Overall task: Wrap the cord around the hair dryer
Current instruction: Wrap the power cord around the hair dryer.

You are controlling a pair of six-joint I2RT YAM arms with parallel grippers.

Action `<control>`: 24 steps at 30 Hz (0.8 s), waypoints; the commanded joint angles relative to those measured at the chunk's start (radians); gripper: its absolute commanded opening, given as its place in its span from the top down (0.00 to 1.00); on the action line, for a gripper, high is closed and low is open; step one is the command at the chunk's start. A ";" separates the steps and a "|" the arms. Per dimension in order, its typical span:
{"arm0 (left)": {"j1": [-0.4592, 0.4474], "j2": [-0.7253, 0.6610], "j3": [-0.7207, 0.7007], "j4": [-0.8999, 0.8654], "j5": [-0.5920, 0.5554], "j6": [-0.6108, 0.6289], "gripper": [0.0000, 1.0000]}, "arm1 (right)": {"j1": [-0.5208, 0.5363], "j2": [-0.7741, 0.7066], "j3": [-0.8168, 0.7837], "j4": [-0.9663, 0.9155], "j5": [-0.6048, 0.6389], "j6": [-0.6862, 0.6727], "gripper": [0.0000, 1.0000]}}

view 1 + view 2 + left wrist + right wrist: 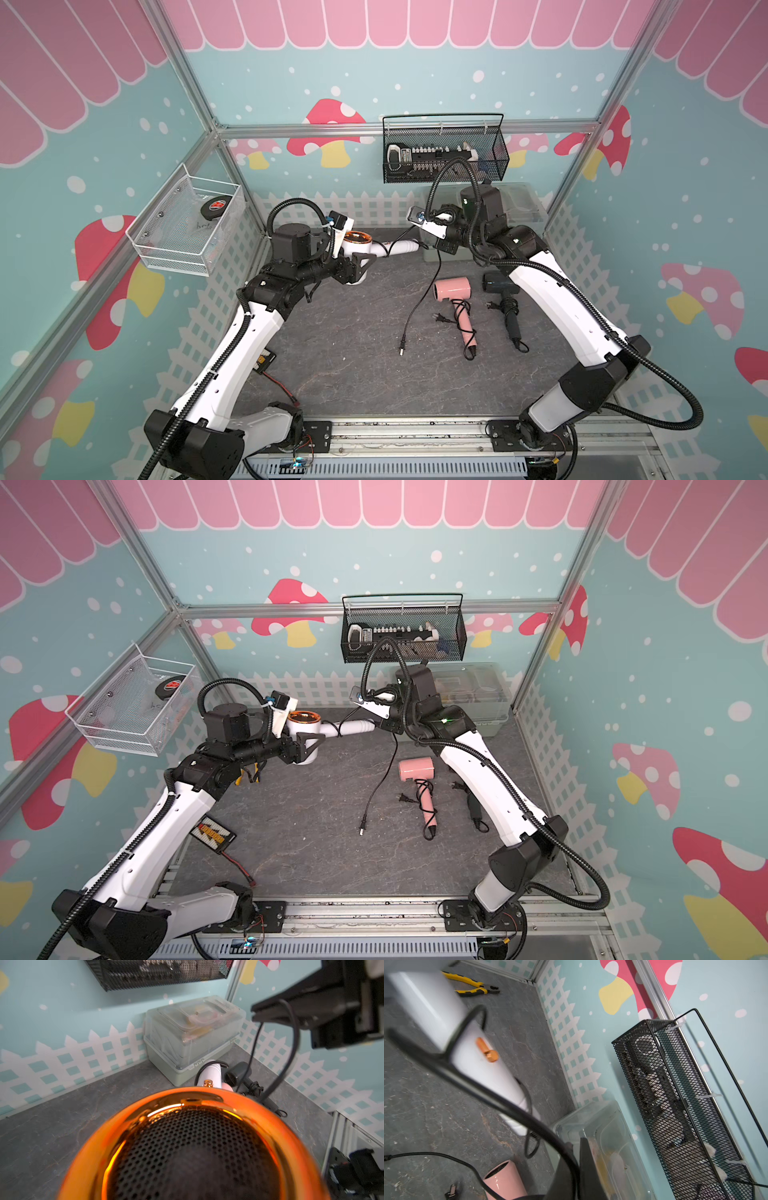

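Observation:
A white hair dryer (357,248) (309,728) with an orange-gold rear ring is held above the table. My left gripper (359,269) (306,749) is shut on its barrel. The ring and its black grille (193,1147) fill the left wrist view and hide the jaws. The dryer's handle (481,1072) points toward my right gripper (441,245) (384,725) (577,1167), which is shut on the black cord (432,282) (384,771) (291,1043) (488,1093) just past the handle's end. One loop of cord lies around the handle. The rest hangs to the table, ending in the plug (402,351).
A pink hair dryer (453,291) and a dark one (500,286) lie on the table at the right, cords wound on their handles. A clear plastic box (519,208) stands at the back right under a black mesh basket (444,153). Yellow pliers (473,987) lie under the left arm.

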State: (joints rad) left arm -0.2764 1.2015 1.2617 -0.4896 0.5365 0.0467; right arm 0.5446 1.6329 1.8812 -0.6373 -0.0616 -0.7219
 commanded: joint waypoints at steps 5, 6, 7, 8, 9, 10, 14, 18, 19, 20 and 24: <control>-0.019 -0.061 -0.009 -0.001 0.253 0.056 1.00 | -0.095 0.136 0.206 -0.094 -0.143 -0.022 1.00; -0.025 -0.058 -0.003 0.002 0.281 0.054 1.00 | -0.107 0.160 0.241 -0.113 -0.178 -0.017 1.00; -0.034 -0.052 0.001 0.007 0.308 0.051 1.00 | -0.114 0.183 0.273 -0.130 -0.211 -0.012 1.00; -0.041 -0.045 0.005 0.014 0.329 0.047 1.00 | -0.121 0.205 0.300 -0.149 -0.239 -0.010 1.00; -0.052 -0.036 0.008 0.023 0.351 0.039 1.00 | -0.128 0.231 0.329 -0.166 -0.265 -0.007 1.00; -0.060 -0.027 0.010 0.036 0.369 0.033 1.00 | -0.134 0.254 0.354 -0.184 -0.294 -0.004 1.00; -0.066 -0.016 -0.009 0.143 0.442 -0.037 1.00 | -0.181 0.342 0.406 -0.219 -0.451 0.051 1.00; -0.063 -0.025 -0.034 0.310 0.481 -0.138 1.00 | -0.223 0.385 0.390 -0.221 -0.629 0.122 1.00; -0.063 -0.022 -0.035 0.348 0.489 -0.162 1.00 | -0.229 0.393 0.386 -0.218 -0.671 0.138 1.00; -0.061 -0.019 -0.036 0.395 0.491 -0.192 1.00 | -0.234 0.404 0.383 -0.217 -0.715 0.158 1.00; -0.039 0.001 -0.064 0.630 0.505 -0.347 1.00 | -0.240 0.452 0.377 -0.204 -0.828 0.231 1.00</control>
State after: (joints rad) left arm -0.3279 1.2037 1.2095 -0.1429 0.9463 -0.1650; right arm 0.3080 2.0567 2.2639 -0.8459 -0.7418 -0.5663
